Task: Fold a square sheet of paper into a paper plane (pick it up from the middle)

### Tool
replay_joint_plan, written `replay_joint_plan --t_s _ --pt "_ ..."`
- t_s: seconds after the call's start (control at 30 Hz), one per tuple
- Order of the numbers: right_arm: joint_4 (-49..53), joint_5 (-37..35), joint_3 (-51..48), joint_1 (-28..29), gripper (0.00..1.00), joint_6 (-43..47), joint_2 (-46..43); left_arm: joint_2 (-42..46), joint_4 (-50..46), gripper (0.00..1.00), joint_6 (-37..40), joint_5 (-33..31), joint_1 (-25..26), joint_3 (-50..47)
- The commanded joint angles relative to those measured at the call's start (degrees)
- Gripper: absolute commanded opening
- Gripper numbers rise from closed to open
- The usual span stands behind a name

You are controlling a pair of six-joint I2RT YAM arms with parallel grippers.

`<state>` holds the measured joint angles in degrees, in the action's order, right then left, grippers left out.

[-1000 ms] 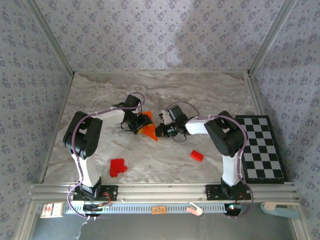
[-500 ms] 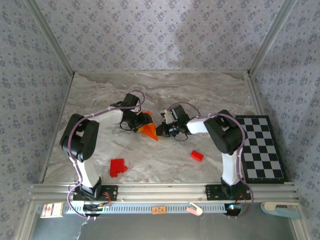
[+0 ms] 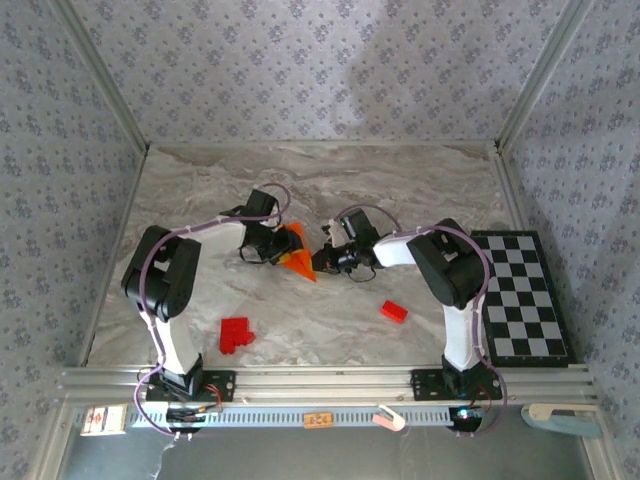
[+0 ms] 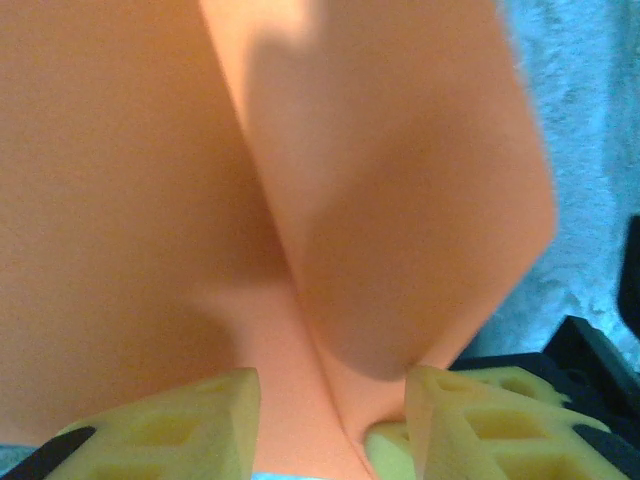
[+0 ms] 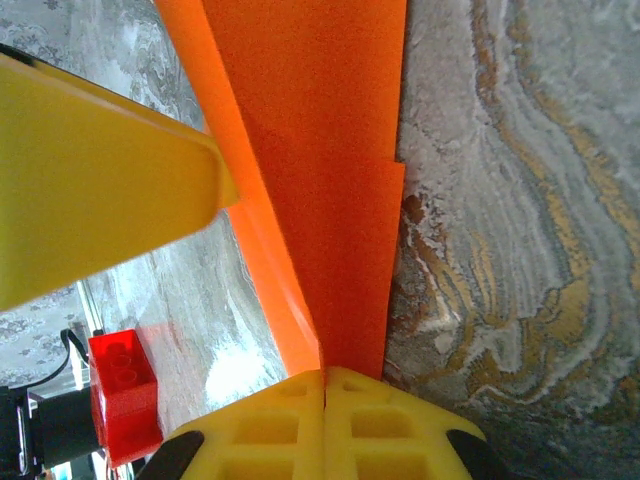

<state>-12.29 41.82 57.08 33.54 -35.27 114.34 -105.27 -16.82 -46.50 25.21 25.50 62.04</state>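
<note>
The orange sheet of paper (image 3: 297, 255), folded to a narrow point, stands tilted on the marble table between my two grippers. My left gripper (image 3: 280, 245) is at its left side. In the left wrist view the paper (image 4: 150, 200) and its centre crease run down between the yellow fingers (image 4: 170, 425), which stand apart around it (image 4: 330, 385). My right gripper (image 3: 322, 260) is at the paper's right. In the right wrist view its jaws (image 5: 325, 378) are pressed together on the edge of the paper (image 5: 320, 150). A finger of the left gripper (image 5: 100, 190) touches the paper's other side.
A cluster of red blocks (image 3: 236, 333) lies near the left arm's base, and a single red block (image 3: 394, 312) lies right of centre, also seen as a red block (image 5: 125, 395) from the right wrist. A chequered board (image 3: 520, 295) lies along the right edge. Patterned walls enclose the table.
The left arm has shifted slightly and its fingers have drawn closer around the paper. The right gripper has kept still while holding the paper, which stays in about the same place.
</note>
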Motion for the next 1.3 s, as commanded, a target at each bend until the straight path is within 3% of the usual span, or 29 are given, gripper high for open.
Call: replay_joint_plan --t_s 0.0,0.3,0.83,1.1,1.27 --pt "3.7 -1.8 0.4 0.0 0.07 -0.2 2.7 -1.8 -2.6 0.41 0.4 -1.1 -0.2 2.4" --pt "5.5 -2.4 1.0 0.2 0.11 0.6 3.2 -4.9 -6.2 0.33 -1.6 -3.9 -0.2 2.6" --pt "8.6 -3.5 2.3 0.1 0.06 1.3 4.1 -3.8 -8.5 0.36 -1.0 -3.3 -0.7 4.3" --pt "8.5 -1.2 2.8 -0.8 0.05 -0.2 5.0 5.2 1.9 0.41 0.6 2.8 -3.0 1.7" --pt "8.6 -0.5 2.9 -1.3 0.05 -1.9 5.0 7.3 12.9 0.33 0.1 8.4 -3.9 -4.0"
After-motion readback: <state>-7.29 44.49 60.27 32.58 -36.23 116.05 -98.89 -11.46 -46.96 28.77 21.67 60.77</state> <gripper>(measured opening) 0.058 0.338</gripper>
